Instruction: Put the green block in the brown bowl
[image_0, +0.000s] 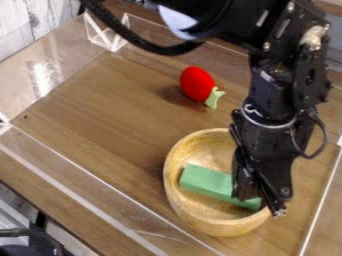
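With the green block (211, 184) lying inside the brown bowl (175, 168), the task stands, by judgement, at its final step: release and withdrawal. The block lies low in the bowl, its left end in plain view and its right end next to and partly behind the gripper (261, 200). The gripper is lowered over the right side of the bowl, and its dark body covers part of the rim there.

The fingers are pressed together or nearly so. Whether they pinch the right end of the block or merely rest against it cannot be told from this view. Contact between the gripper and the bowl wall is likewise hidden.

The next move depends on that grip. If the block end is pinched, the fingers should be spread first, so that the block remains in the bowl during retraction. If nothing is pinched, the arm should be raised directly, straight up, until the fingertips pass above the rim.

Sideways travel at the present height is inadvisable: the fingers could drag the bowl across the table (107, 110) or lever the block up against the wall. The red object (197, 79) lies well apart from the bowl and requires no handling.
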